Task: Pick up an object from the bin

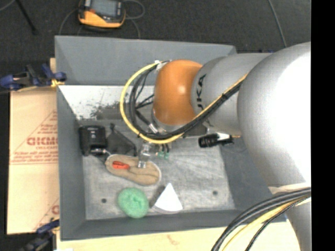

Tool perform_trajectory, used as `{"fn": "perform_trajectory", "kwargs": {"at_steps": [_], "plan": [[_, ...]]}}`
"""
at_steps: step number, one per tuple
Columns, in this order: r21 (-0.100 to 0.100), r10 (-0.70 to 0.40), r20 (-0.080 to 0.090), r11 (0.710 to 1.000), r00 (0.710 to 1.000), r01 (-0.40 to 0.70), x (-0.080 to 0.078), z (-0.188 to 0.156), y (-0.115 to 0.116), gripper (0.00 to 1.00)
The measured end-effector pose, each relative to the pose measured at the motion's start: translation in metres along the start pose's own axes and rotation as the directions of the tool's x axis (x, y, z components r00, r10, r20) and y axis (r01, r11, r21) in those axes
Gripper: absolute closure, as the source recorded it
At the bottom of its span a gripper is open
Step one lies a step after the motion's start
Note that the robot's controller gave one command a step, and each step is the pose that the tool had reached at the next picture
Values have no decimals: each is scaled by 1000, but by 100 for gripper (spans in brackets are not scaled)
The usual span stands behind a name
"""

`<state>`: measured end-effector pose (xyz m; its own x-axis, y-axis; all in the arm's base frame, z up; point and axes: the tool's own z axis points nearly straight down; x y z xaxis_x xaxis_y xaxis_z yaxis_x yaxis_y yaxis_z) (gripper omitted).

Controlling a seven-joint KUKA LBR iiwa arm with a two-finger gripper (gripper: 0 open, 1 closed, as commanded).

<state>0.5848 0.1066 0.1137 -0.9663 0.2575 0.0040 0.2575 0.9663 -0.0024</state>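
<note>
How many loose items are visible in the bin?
5: black boxy device at left wall, tan oblong pad with red mark mid-bin under the gripper, green fuzzy ball and white wedge at the front, black marker at right. The arm may hide more.

The bin is grey metal, dull and not shiny. Its floor looks rough and scratched, with dark specks. The arm has a smooth, shiny silver shell. Its orange cover is smooth and glossy too. The green ball looks fuzzy and soft. The tan lump looks like soft cloth. The black box looks like dull plastic. The white piece looks smooth, like paper.
</note>
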Motion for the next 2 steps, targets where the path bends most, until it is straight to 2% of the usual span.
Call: {"fn": "perform_trajectory", "kwargs": {"at_steps": [1,2], "plan": [[-2,-5,3,1000,1000,5,-1,-20,0,100],[-1,-103,8,995,995,103,2,-28,1,100]]}}
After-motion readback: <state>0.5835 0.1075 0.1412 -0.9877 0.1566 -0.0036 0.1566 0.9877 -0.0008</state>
